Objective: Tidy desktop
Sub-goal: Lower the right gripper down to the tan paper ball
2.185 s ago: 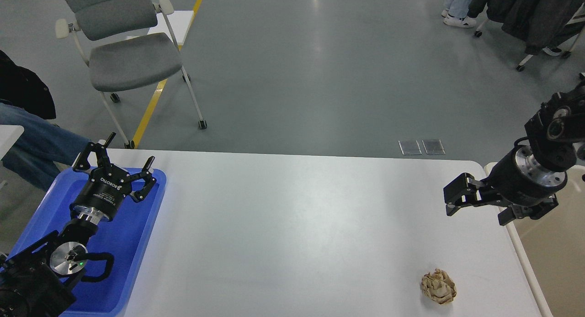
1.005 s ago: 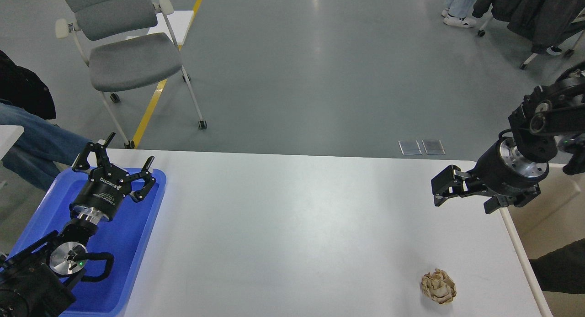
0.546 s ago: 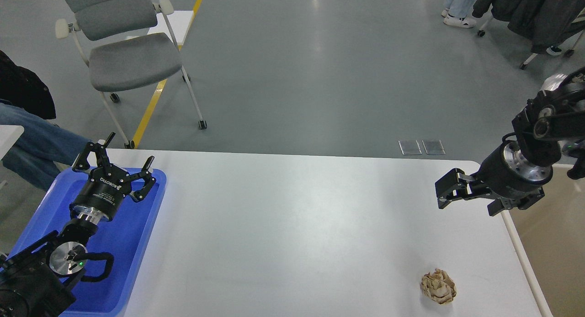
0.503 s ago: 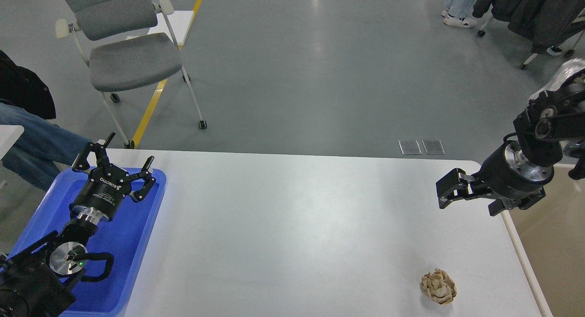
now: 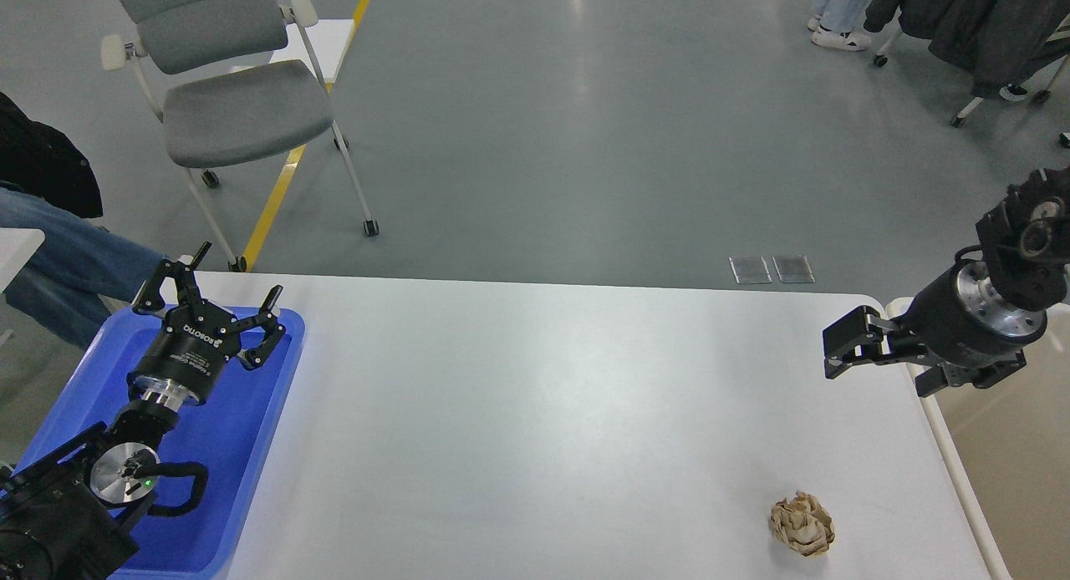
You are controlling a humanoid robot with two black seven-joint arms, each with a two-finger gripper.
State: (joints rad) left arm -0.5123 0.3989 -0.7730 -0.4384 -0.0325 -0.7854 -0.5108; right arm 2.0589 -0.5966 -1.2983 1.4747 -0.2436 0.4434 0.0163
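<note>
The white desktop [image 5: 543,413] fills the lower part of the head view. A crumpled tan paper ball [image 5: 801,523] lies on it near the front right corner. My right gripper [image 5: 886,364] hangs above the desktop's right edge, well behind the ball. Its fingers are spread and nothing is between them. My left gripper [image 5: 224,286] is open and empty above the far end of the blue tray [image 5: 242,446] at the left end of the desktop.
A cream-white rimmed bin [image 5: 949,434] stands against the desktop's right edge. A grey wheeled chair [image 5: 234,95] stands on the floor behind the far left corner. A seated person's legs [image 5: 58,246] are at the far left.
My right gripper has swung a little left and up, then back right towards the bin's edge. The left arm and the paper ball have not moved.
</note>
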